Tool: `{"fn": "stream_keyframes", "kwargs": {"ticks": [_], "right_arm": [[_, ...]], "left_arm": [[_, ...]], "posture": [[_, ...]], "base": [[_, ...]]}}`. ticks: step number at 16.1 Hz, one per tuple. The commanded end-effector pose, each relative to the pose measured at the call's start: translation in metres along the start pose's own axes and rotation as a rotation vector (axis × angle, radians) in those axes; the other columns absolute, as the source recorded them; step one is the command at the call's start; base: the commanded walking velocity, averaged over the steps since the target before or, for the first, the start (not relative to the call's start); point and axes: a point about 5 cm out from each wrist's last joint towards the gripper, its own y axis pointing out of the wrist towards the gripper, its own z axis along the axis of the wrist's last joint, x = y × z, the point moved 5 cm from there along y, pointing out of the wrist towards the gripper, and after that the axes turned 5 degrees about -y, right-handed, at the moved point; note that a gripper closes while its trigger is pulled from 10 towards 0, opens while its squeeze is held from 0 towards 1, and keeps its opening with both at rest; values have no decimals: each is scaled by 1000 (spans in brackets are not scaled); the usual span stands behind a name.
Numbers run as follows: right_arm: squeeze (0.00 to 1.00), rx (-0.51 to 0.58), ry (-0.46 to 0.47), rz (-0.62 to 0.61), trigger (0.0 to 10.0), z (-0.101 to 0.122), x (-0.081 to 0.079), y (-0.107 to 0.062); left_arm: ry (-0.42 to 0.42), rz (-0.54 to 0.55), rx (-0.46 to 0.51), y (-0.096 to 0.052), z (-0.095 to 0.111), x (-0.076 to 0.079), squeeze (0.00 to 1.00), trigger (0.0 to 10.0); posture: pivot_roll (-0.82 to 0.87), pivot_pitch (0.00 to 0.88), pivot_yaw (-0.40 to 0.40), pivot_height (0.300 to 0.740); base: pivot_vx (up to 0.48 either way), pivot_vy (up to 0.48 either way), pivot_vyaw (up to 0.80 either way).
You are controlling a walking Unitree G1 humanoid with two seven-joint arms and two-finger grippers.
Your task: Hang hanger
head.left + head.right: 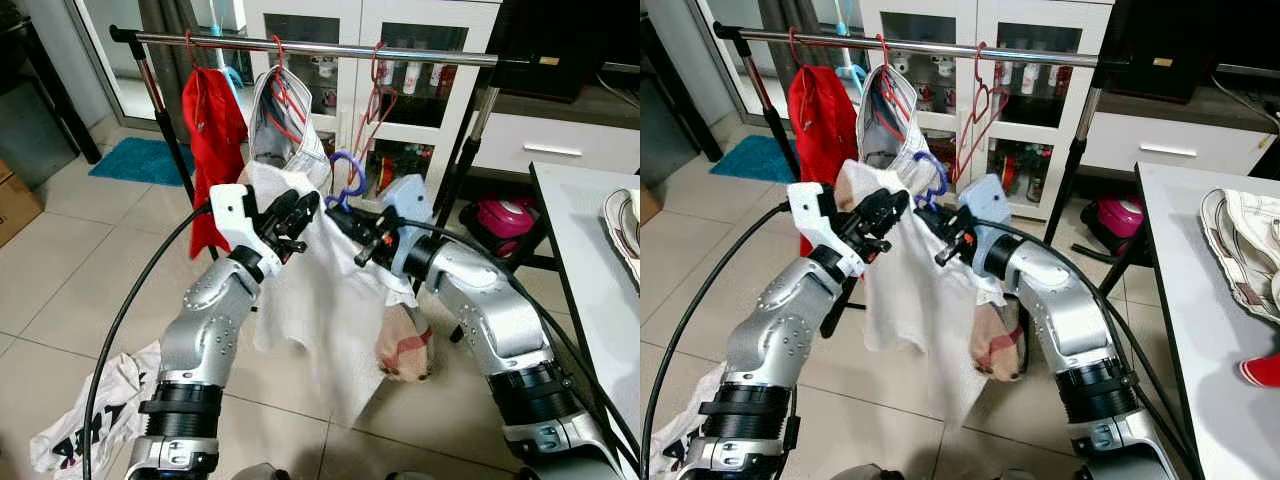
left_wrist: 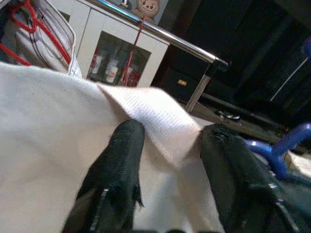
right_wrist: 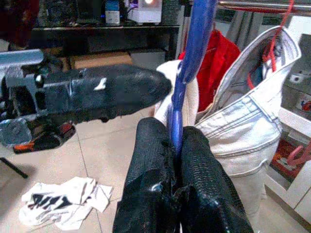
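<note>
A blue hanger (image 1: 347,172) carries a white garment (image 1: 320,290) that hangs between my two arms, below the steel rail (image 1: 330,47). My right gripper (image 3: 175,131) is shut on the blue hanger's stem (image 3: 192,58) just under its hook. My left gripper (image 1: 297,218) pinches a fold at the garment's shoulder (image 2: 58,111), one finger on each side of the cloth. The hook sits lower than the rail, in front of a denim piece (image 1: 285,125) on a red hanger. A red garment (image 1: 213,130) and an empty red hanger (image 1: 375,95) also hang there.
The rack's black legs (image 1: 465,150) stand before a glass-door cabinet (image 1: 420,70). A white table (image 1: 590,260) with clothes (image 1: 625,225) is at right. A printed white cloth (image 1: 90,420) lies on the tiles at left. A pink object (image 1: 505,220) sits beside the rack.
</note>
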Motion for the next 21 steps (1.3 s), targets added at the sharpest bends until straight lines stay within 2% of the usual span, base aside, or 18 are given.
{"fn": "stream_keyframes", "kwargs": {"ticks": [1,2,3,5,7,8,11,13,14,18,21], "right_arm": [[0,29,-45,66,0,11,-8,4],[0,25,-51,79,0,10,-9,4],[0,9,-62,76,0,7,-8,2],[0,-2,-53,24,0,3,1,2],[0,-27,-55,-35,0,-1,11,1],[0,-32,-54,-42,0,-2,13,1],[0,-20,-46,-73,0,-3,16,3],[0,-25,-51,-91,0,-5,16,5],[0,-21,-53,-90,0,-4,13,7],[0,39,-69,-42,0,7,3,8],[0,56,-67,-23,0,10,-1,7]], "left_arm": [[-32,-13,-41,0,-3,2,0,10000],[-39,-6,-77,-1,-8,-1,0,10000],[-18,83,-163,-8,-18,-20,0,10000],[90,134,-216,-21,-18,-39,0,10000],[123,133,-247,-37,-17,-51,0,10000],[124,135,-252,-39,-17,-52,0,10000],[43,-46,-238,-42,-12,-24,0,10000],[-11,-138,-178,-36,-3,-5,0,10000],[-34,-153,-156,-25,-2,2,0,10000],[-59,-27,-166,-6,-13,-12,0,10000],[-64,-16,-155,0,-13,-11,0,10000]], "posture": [[-103,0,51,740],[-103,0,51,740],[-107,0,52,740],[-107,0,50,740],[-106,0,48,740],[-106,0,48,740],[-101,0,43,740],[-100,0,43,740],[-102,0,46,740],[-112,0,58,740],[-113,0,59,740]], "base": [[0,0,0],[0,0,0],[0,0,0],[0,0,0],[0,0,0],[0,0,0],[0,0,0],[0,0,0],[0,0,0],[0,0,0],[0,0,0]]}}
